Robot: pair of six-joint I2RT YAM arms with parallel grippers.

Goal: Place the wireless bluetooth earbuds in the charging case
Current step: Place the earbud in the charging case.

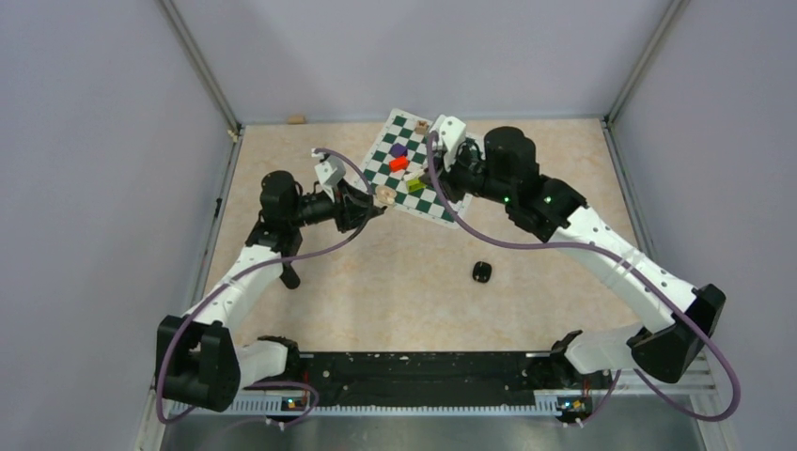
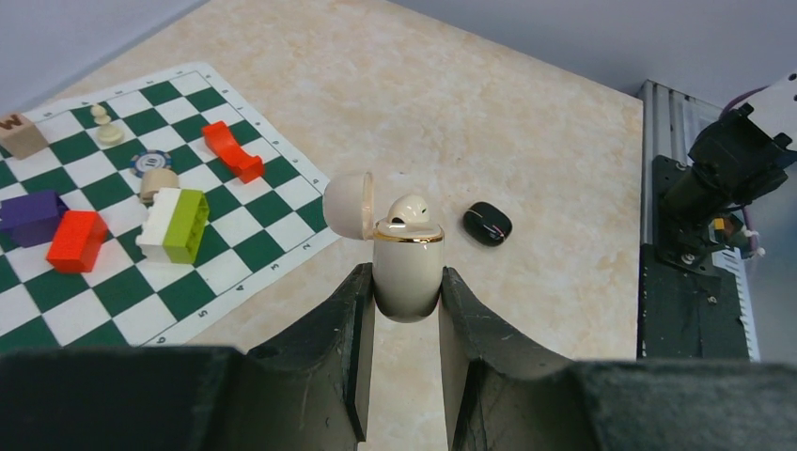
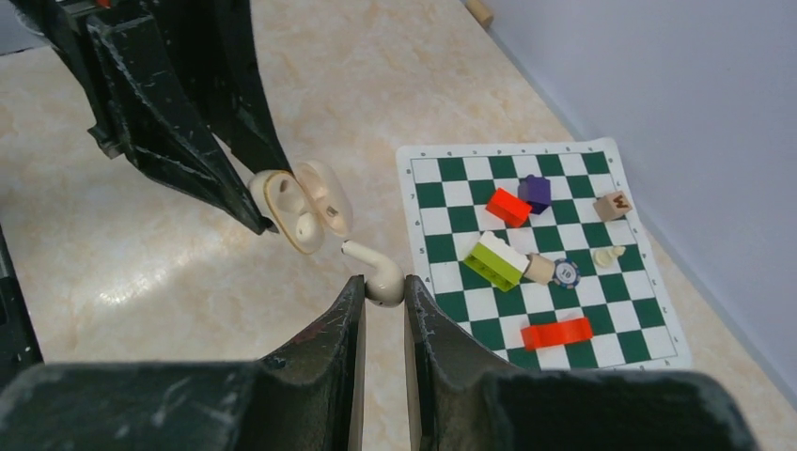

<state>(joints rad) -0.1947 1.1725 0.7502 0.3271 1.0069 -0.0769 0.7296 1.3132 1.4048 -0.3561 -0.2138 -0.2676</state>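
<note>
Left pincer (image 2: 407, 280) gripping 1 open charging case (image 2: 406, 261), 1 seated earbud (image 2: 412, 208), right pincer (image 3: 382, 289) pinching 1 free earbud (image 3: 379, 272)

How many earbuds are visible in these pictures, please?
2. One earbud sits in the open charging case, held by the left gripper; the second earbud is pinched by the right gripper.

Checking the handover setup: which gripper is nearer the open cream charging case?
Left. The left gripper clamps the charging case between its fingers; the right gripper, holding an earbud, hovers well away from the case, higher up and to its right.
</note>
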